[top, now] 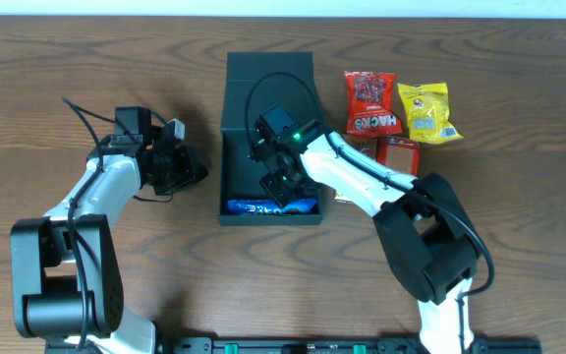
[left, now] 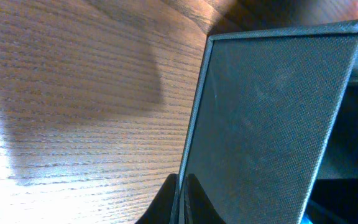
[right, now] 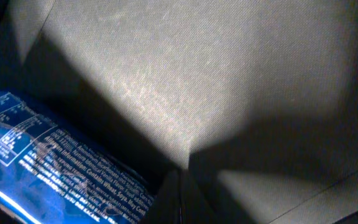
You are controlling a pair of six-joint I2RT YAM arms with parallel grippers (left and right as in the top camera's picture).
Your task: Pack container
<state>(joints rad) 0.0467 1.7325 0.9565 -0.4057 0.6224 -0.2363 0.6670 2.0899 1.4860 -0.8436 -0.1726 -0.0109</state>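
The container sits mid-frame on the worktop, flap open toward the top, with a blue packet lying along its lower wall. Right fingers are inside it next to that packet, pinched shut on nothing; left fingers are shut and empty too, just outside its left wall. A red packet and a yellow packet lie outside, upper right.

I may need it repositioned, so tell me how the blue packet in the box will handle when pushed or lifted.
The blue packet looks like glossy printed film, so probably slippery to pinch. Its wrinkled surface suggests it would flex and sag, not stay stiff. Lying flat along the container wall, it seems unlikely to roll.
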